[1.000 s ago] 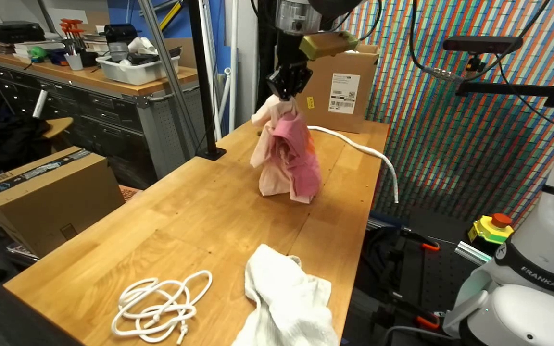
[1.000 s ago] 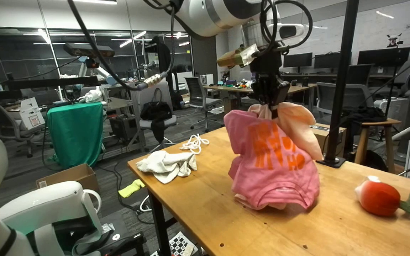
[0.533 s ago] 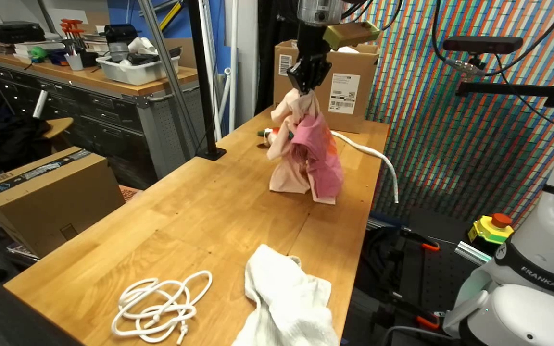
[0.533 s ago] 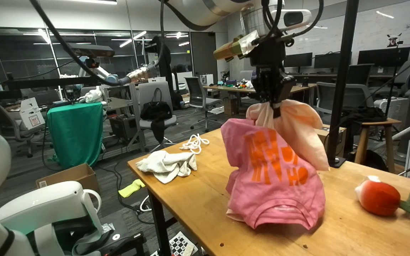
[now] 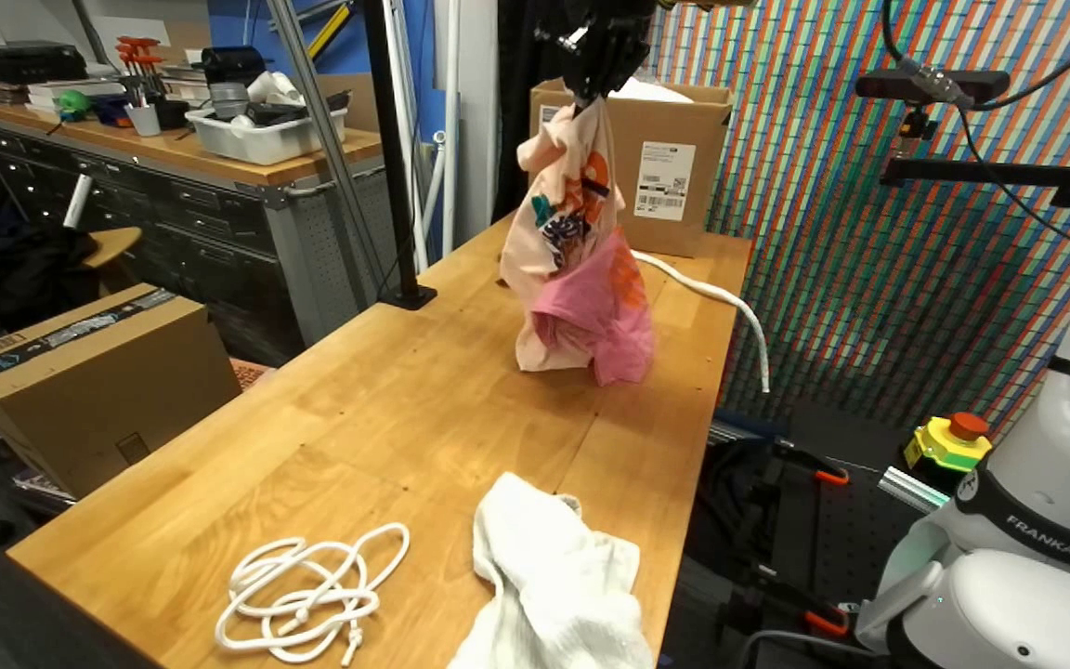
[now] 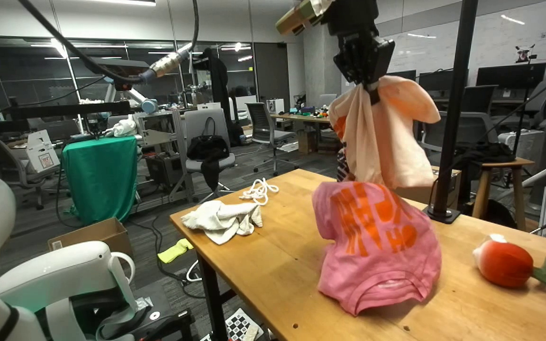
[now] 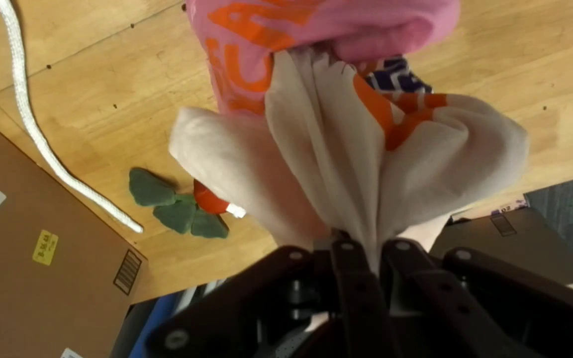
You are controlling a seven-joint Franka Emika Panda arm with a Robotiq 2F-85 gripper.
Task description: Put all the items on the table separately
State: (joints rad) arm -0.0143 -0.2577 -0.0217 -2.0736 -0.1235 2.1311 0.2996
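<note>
Jaws clamped on peach cloth above worktop | likely to part it from pink shirt beneath | in an exterior view, from pink shirt: white cloth nine o'clock, rope ten, red plush three, presumably spread for separation

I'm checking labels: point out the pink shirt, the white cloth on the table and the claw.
Pink shirt (image 6: 379,246): in an exterior view, on its printed side.
White cloth (image 5: 558,581): in an exterior view, on its crumpled middle.
Claw (image 7: 372,247): in the wrist view, between its fingertips.
</note>
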